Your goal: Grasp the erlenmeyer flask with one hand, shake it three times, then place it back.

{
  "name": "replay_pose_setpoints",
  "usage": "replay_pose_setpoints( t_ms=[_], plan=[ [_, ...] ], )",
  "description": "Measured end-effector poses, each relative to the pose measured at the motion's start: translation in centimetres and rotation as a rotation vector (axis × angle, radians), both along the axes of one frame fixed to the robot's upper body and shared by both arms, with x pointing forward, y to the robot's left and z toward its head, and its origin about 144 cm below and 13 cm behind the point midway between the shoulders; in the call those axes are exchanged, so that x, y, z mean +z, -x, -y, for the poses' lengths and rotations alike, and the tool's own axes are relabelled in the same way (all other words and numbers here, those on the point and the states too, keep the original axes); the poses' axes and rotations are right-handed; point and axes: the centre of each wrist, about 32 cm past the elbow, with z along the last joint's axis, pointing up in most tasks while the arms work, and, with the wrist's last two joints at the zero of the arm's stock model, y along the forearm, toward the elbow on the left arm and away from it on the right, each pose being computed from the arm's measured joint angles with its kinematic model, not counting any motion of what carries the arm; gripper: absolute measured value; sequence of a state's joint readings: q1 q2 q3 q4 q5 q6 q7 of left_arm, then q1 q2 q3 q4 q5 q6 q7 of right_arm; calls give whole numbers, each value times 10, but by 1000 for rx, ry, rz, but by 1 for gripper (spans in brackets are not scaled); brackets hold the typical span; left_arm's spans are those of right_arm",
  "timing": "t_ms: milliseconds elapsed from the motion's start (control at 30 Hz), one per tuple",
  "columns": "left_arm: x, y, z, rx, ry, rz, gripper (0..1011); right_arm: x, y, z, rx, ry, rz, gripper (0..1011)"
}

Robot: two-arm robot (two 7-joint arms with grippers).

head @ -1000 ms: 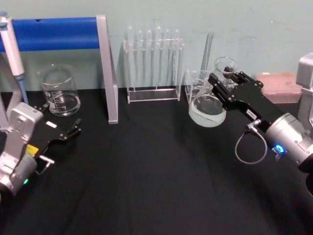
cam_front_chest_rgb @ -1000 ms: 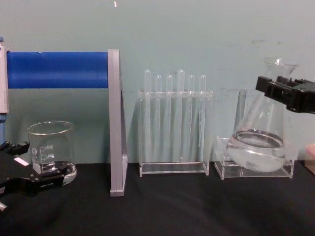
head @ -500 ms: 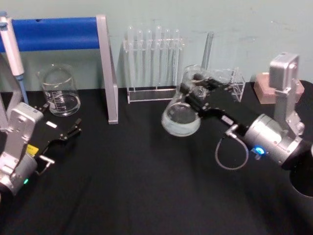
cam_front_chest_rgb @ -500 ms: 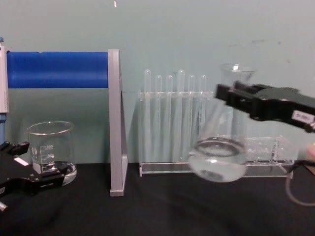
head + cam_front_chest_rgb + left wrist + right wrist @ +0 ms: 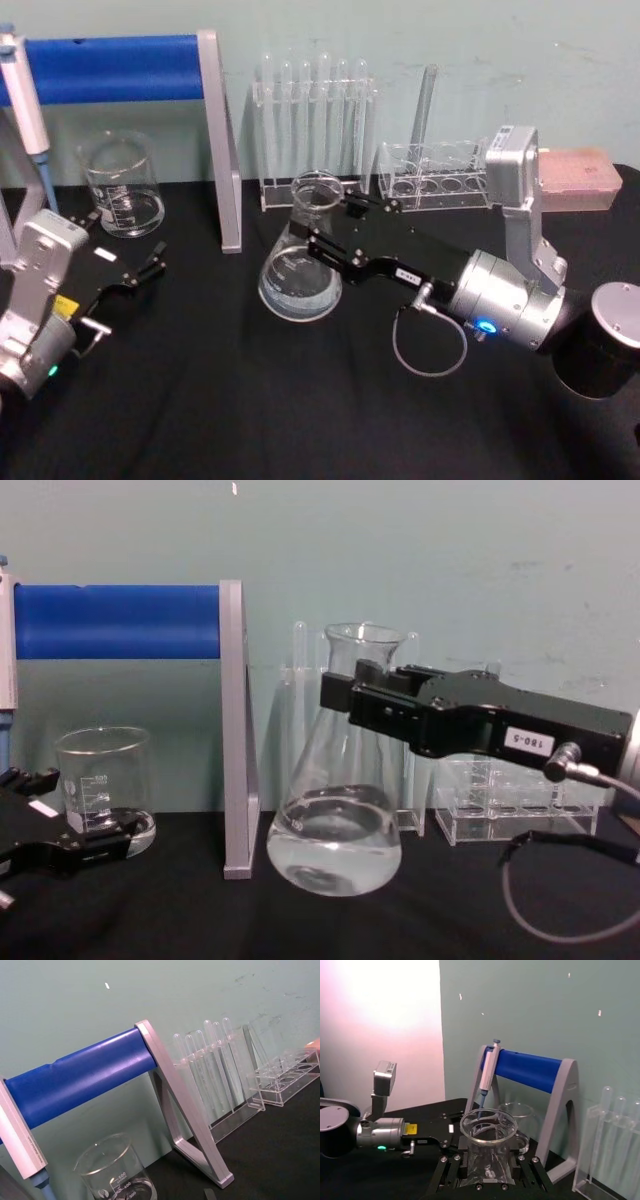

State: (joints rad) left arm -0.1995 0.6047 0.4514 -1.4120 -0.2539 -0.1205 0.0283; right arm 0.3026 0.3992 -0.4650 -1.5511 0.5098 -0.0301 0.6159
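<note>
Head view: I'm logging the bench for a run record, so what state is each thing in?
Flask: tilted, part full of clear liquid, gripped at the neck.
Right gripper: shut on the flask.
Left gripper: open, idle at the left.
Beaker: upright, untouched.
Test tubes: upright in the rack.
Pipette: hung on the stand.

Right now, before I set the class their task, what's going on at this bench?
The robot's right tool is clamped on the neck of the erlenmeyer flask. It holds the flask tilted, with clear liquid inside, in front of the test tube rack. Whether the flask's base touches the black table is unclear. The left tool sits open and idle on the left, near the beaker.
</note>
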Motion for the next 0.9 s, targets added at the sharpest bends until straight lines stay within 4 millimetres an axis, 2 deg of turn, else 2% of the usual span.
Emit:
replay_pose_setpoints(
  t_ms=[200,400,700,900],
  plan=[
    [0,0,0,0,0,0,1001,0,0,0,-8,-6,-1,449],
    [0,0,0,0,0,0,1001,-1,0,10,-92,-27,4,449],
    [0,0,0,0,0,0,1001,0,6,38,-323,-72,19,449],
    [0,0,0,0,0,0,1001,0,16,67,-503,-86,30,449]
  ],
)
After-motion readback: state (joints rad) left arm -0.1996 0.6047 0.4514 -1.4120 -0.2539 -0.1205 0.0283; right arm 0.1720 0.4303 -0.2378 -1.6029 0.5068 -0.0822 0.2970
